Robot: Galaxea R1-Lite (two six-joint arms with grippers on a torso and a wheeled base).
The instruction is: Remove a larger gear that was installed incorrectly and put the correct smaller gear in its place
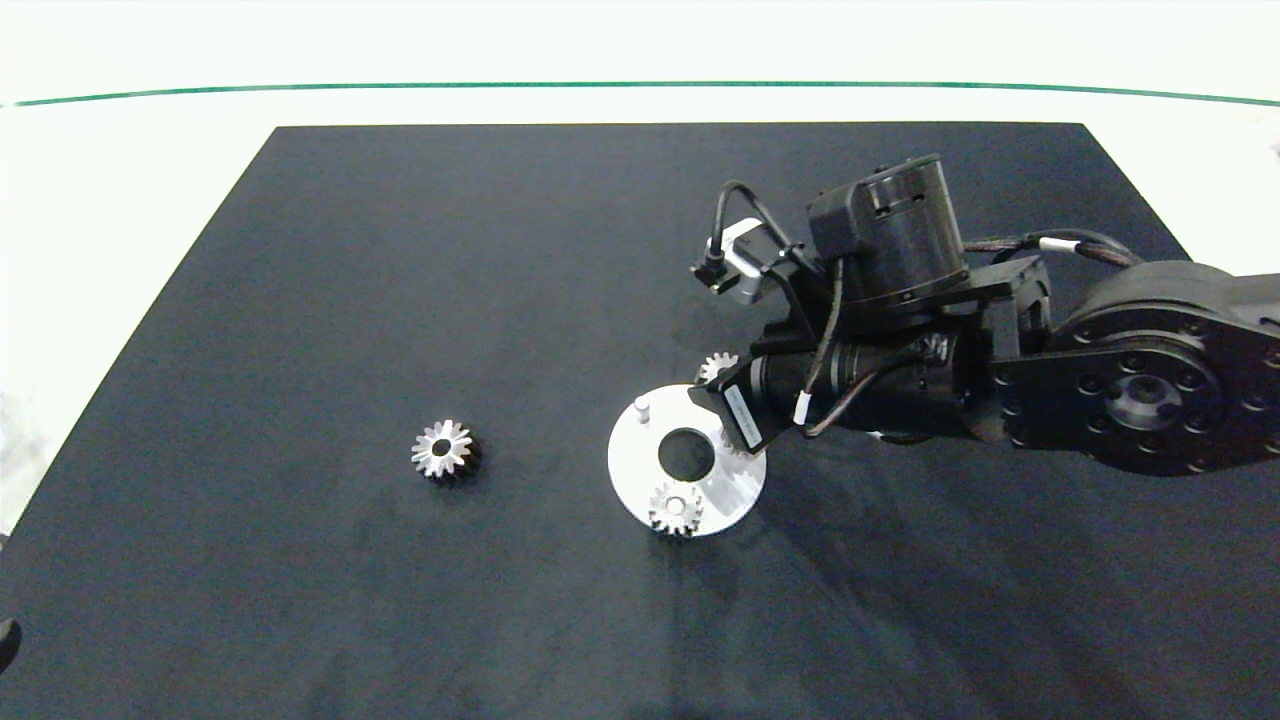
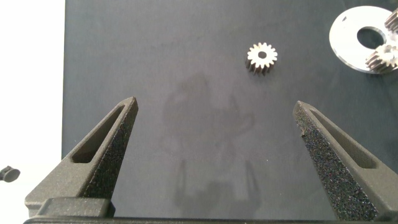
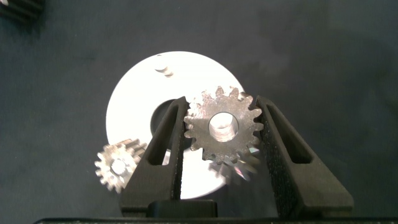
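While the right pincer grips the smaller gear just above the silver disc, slight misalignment could jam it. Left pincer hangs released; larger gear lies well apart from the disc.

My right gripper is reached in from the right, fingers clamped (something held between them). My left gripper hangs above the mat, fingers spread wide.
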